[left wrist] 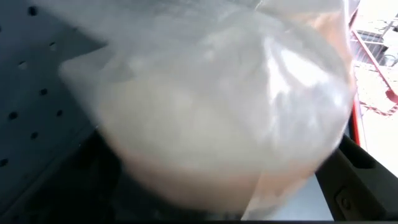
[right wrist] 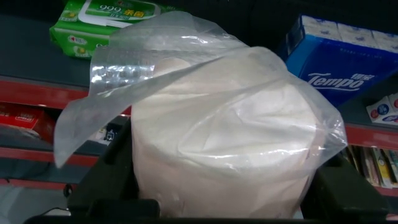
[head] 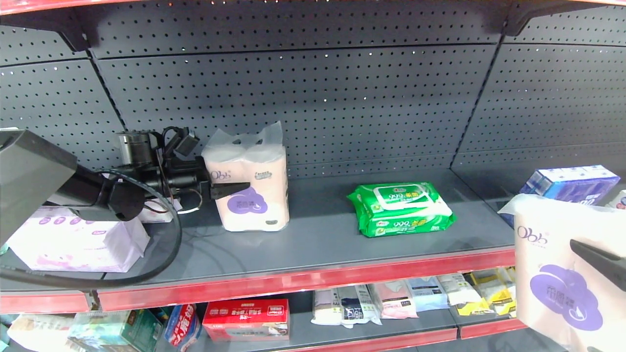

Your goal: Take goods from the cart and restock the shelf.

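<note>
Left gripper [head: 243,185] is open at toilet-roll pack [head: 254,200], 9 o'clock of wet wipes [head: 402,209]: it stands on shelf [head: 318,247]; right gripper [head: 597,258] grips second pack [head: 550,274].

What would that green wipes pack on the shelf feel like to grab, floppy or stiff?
Probably soft: the wipes pack has puffy sides and crinkled ends, so it may sag when lifted. It lies flat on the shelf, so a push would likely slide it, not tip it. Its film looks glossy, perhaps slippery.
</note>
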`<state>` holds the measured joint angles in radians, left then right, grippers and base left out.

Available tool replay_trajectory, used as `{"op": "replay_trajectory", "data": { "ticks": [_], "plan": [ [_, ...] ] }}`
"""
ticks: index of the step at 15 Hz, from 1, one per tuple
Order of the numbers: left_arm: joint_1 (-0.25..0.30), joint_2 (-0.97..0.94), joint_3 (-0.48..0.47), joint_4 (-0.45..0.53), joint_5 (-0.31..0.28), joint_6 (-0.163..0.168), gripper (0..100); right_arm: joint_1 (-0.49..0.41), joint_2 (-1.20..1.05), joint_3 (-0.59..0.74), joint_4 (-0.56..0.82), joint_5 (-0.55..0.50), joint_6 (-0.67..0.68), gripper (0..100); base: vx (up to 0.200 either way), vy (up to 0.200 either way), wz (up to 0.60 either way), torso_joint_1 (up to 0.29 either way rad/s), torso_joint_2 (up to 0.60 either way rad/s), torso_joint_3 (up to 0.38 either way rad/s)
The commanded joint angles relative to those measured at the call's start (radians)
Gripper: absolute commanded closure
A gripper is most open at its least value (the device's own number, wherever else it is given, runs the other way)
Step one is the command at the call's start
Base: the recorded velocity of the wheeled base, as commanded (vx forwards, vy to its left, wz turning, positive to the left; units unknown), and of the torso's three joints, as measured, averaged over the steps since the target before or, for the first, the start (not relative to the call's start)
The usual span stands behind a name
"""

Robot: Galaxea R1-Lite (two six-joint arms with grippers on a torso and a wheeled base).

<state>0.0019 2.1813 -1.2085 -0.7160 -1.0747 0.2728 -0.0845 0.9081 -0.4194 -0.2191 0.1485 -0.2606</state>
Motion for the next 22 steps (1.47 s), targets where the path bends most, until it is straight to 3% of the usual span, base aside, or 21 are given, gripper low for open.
{"op": "replay_trajectory", "data": {
  "ticks": [1,13,14,19,22],
  "plan": [
    [-0.003,-0.003,0.000,0.000,-0.004,-0.010,0,0.000,0.003,-0.001,0.000,0.000,0.000,100,0.000,0.000,0.00,0.000,0.00,0.000],
    [-0.037,-0.001,-0.013,-0.002,-0.007,-0.037,0,0.000,0.011,-0.001,0.000,0.000,0.000,100,0.000,0.000,0.00,0.000,0.00,0.000],
    [-0.037,0.000,-0.011,-0.002,-0.008,-0.033,100,0.000,0.011,-0.001,0.000,0.000,0.000,100,0.000,0.000,0.00,0.000,0.00,0.000],
    [-0.034,-0.008,0.027,-0.013,-0.008,-0.026,100,0.000,0.014,-0.001,0.000,-0.001,0.000,100,0.000,0.000,0.00,0.000,0.00,0.000],
    [-0.028,-0.014,0.130,-0.177,-0.007,-0.050,100,0.002,0.015,0.001,0.000,-0.001,0.000,100,0.000,0.000,0.00,0.000,0.00,0.000]
  ]
}}
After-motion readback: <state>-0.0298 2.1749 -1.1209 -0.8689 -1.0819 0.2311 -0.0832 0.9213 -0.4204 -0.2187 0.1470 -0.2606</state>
